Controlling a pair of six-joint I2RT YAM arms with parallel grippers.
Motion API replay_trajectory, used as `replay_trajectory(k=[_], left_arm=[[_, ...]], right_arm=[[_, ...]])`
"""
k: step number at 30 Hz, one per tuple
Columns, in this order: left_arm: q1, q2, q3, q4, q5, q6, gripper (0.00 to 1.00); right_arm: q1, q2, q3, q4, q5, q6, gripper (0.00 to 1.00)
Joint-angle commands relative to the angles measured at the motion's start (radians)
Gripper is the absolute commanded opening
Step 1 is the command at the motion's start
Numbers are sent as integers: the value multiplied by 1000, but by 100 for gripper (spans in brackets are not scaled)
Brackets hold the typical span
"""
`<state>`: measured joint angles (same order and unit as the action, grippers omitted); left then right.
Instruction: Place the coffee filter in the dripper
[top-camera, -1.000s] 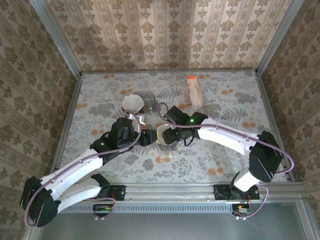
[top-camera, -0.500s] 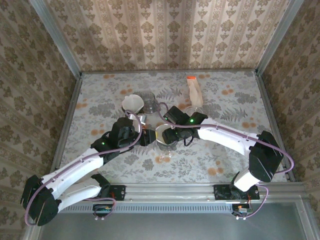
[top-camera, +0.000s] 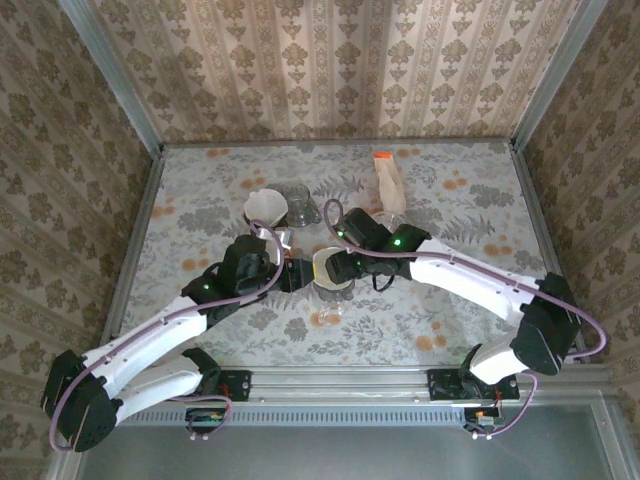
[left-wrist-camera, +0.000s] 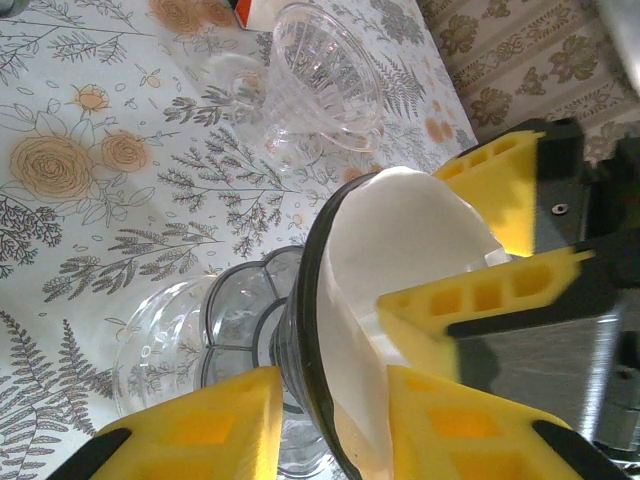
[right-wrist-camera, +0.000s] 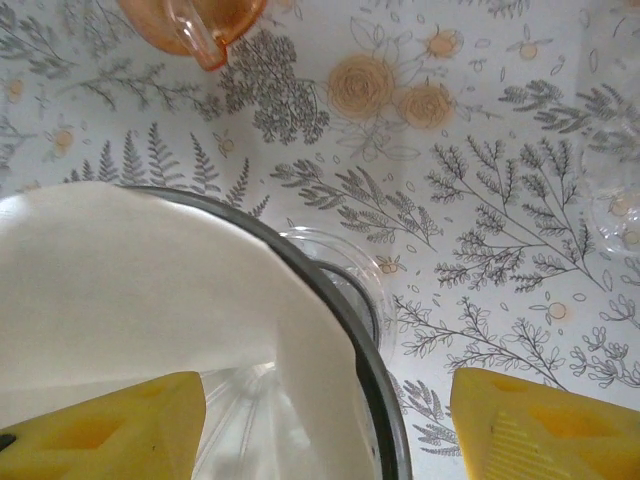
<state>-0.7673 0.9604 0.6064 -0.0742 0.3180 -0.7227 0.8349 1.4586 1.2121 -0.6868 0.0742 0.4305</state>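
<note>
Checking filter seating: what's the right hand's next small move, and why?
Probably ease the right hand up and away so its inner finger comes clear of the filter: the paper lies inside the dripper, while the left hand grips the dripper's rim.

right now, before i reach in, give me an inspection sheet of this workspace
surface: flowered tablecloth, no spills seen
job's things: paper filter lies inside the dark-rimmed dripper, with clear glassware beneath it
clutter: spare filter cone, clear glass, filter packet, ribbed glass funnel, orange glass piece
grippers: left gripper straddles the dripper's rim, grip unclear; right gripper open, one finger over the filter and the other outside the rim
cables: purple cable loops up near the glassware
surroundings: patterned walls, metal frame
</note>
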Motion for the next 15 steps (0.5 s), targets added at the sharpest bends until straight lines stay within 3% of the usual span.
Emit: replay_trajectory(k=[1, 8, 15], left_arm=[[-8, 6, 6, 11, 0, -9, 33], [-8, 6, 3, 8, -3, -8, 32], [-8, 6, -1, 8, -5, -9, 30]], right_arm=[[2, -55, -20, -28, 28, 19, 68], [1, -119, -52, -57, 62, 30, 66], [1, -126, -68, -69, 90, 37, 56]])
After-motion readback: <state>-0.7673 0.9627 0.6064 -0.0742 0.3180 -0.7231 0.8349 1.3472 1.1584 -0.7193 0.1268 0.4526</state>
